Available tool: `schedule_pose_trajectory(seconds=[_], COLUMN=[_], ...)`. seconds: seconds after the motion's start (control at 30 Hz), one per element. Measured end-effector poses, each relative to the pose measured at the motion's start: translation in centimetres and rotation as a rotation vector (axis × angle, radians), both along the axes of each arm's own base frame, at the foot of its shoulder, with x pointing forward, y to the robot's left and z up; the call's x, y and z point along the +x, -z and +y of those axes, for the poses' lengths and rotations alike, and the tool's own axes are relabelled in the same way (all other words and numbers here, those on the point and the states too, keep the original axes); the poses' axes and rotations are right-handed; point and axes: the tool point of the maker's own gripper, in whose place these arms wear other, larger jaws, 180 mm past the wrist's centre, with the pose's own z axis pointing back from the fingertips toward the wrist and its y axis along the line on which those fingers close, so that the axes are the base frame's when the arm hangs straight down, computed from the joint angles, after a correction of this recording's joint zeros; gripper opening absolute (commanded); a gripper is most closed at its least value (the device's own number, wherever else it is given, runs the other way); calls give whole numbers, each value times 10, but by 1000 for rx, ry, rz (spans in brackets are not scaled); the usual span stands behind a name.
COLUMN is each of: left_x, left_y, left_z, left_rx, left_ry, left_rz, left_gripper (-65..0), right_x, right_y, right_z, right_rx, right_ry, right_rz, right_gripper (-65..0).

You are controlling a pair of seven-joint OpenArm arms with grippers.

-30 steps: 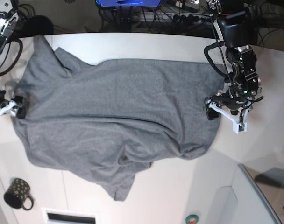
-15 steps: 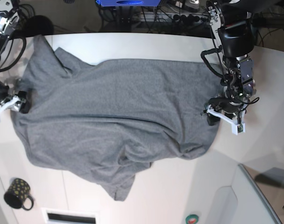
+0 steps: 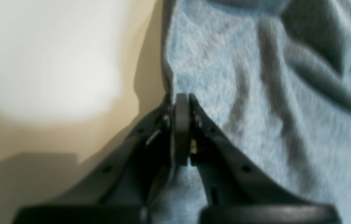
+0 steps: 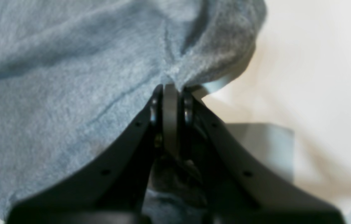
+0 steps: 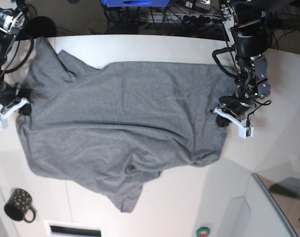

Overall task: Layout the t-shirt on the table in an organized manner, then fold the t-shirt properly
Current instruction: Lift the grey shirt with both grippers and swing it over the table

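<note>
The heather-grey t-shirt (image 5: 125,113) lies spread but rumpled across the white table (image 5: 155,47), with folds bunched toward its lower middle. At the shirt's right edge in the base view, my left gripper (image 5: 221,118) is shut on the hem. In the left wrist view its jaws (image 3: 181,98) meet right on the fabric edge (image 3: 256,93), with bare table (image 3: 54,62) beside it. My right gripper (image 5: 24,106) is shut on the shirt's left edge. In the right wrist view the cloth (image 4: 69,77) puckers into the closed tips (image 4: 170,87), and the table (image 4: 318,62) lies to the right.
A black dotted mug (image 5: 19,205) stands at the table's front left corner. A slot (image 5: 73,229) and a small round green-red item (image 5: 203,230) sit at the front edge. A grey panel (image 5: 278,207) lies at the lower right. Cables run behind the table.
Both grippers have gone from open to shut on the shirt's edges. The left one slid slightly inward onto the hem; the right one moved up along the left edge.
</note>
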Motion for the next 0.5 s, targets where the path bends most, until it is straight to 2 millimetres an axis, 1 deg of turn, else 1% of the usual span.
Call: schedule_pose_trajectory(seconds=[0.07, 0.17, 0.2, 0.3, 0.37, 0.43, 0.5], left_x=[-9, -22, -21, -1, 7, 6, 5], left_y=[-4, -13, -21, -65, -91, -106, -120], left_z=[9, 18, 18, 17, 20, 20, 17], left_rx=[60, 132, 151, 200, 243, 276, 296], left_ry=[14, 55, 62, 87, 90, 105, 117], left_rz=[23, 92, 92, -12, -51, -56, -66], left_gripper=[-650, -650, -650, -650, -650, -650, -650], right_x=[-5, -18, -20, -18, -18, -24, -28], right_y=[-4, -13, -19, -44, -61, -77, -98], right_z=[-4, -12, -14, -15, -17, -24, -38], right_rx=[-37, -107, -132, -206, -258, -306, -342], right_ry=[-21, -68, -82, -134, -159, -159, -102], right_rz=[3, 26, 26, -6, -23, -31, -57], right_gripper=[-647, -647, -647, -647, -647, -647, -647])
